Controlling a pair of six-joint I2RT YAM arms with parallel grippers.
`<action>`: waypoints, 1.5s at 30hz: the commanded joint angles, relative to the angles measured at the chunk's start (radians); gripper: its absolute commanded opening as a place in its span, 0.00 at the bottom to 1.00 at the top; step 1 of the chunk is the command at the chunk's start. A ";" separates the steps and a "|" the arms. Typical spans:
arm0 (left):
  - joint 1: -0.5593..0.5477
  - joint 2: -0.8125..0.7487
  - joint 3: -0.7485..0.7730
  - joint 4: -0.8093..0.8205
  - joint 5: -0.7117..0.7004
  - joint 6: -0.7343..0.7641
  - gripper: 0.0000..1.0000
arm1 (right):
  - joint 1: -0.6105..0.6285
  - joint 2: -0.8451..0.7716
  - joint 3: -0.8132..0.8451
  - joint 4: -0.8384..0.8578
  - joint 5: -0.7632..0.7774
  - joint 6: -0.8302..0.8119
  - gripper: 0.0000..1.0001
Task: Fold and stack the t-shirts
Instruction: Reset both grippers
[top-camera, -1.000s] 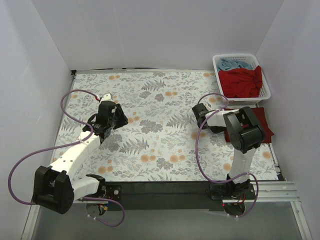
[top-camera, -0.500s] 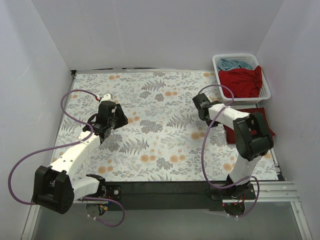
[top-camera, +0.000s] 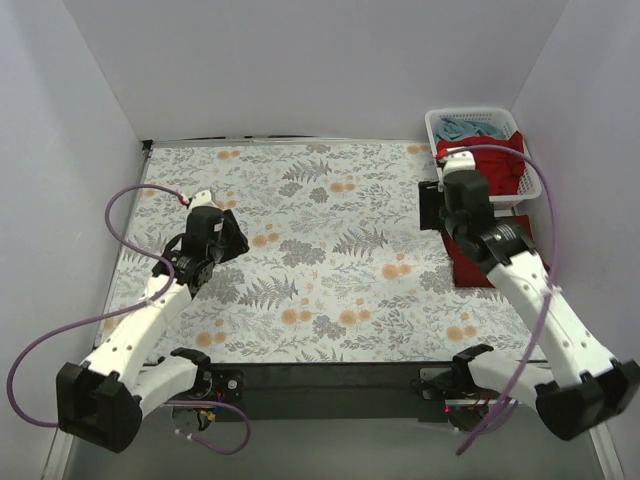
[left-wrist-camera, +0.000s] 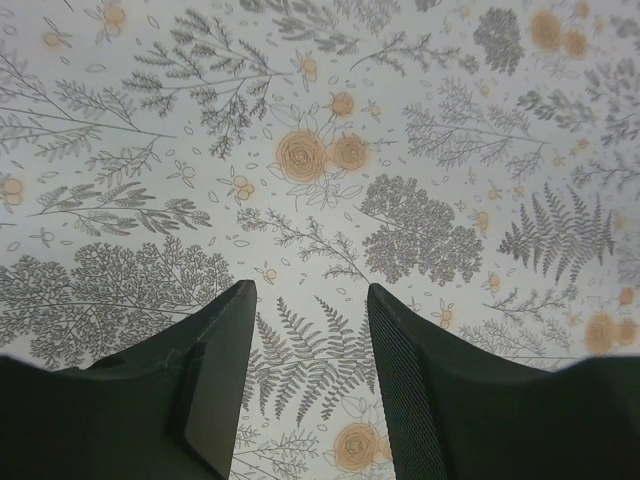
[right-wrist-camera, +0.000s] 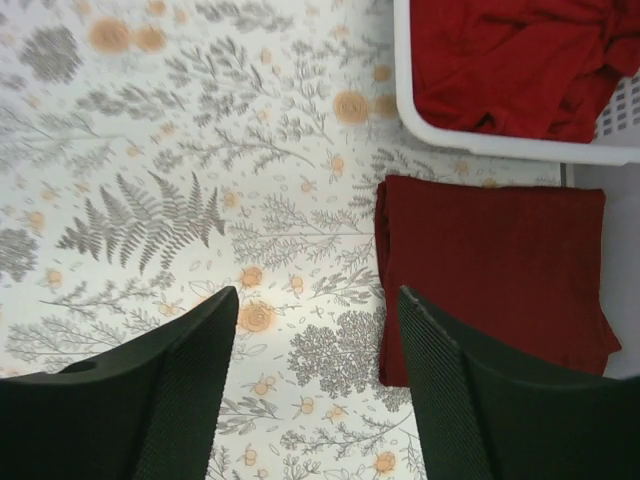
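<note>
A dark maroon t-shirt (right-wrist-camera: 495, 280) lies folded flat on the table at the right, just in front of the basket; the top view shows part of that folded shirt (top-camera: 466, 265) under my right arm. A brighter red t-shirt (right-wrist-camera: 510, 60) is crumpled in the basket, with a light blue t-shirt (top-camera: 470, 128) behind it. My right gripper (right-wrist-camera: 318, 292) hangs open and empty above the cloth, just left of the maroon shirt. My left gripper (left-wrist-camera: 310, 285) is open and empty over the left side of the table.
The white lattice basket (top-camera: 533, 175) stands at the back right corner; its rim (right-wrist-camera: 500, 148) is close ahead of the right gripper. A floral table cloth (top-camera: 320, 260) covers the table. White walls close in the left, back and right sides.
The right gripper has opened from shut, and its arm has lifted and swung from the maroon shirt's left edge toward the basket. The left arm has shifted slightly toward the near left.
</note>
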 joint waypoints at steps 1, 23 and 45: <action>0.007 -0.130 0.115 -0.144 -0.086 0.018 0.48 | -0.005 -0.194 -0.069 -0.017 -0.018 0.024 0.72; 0.007 -0.858 -0.123 -0.175 -0.278 -0.045 0.98 | -0.005 -1.054 -0.515 0.078 0.117 -0.007 0.98; 0.006 -0.984 -0.253 -0.142 -0.258 -0.115 0.98 | -0.005 -1.118 -0.609 0.106 0.080 0.008 0.98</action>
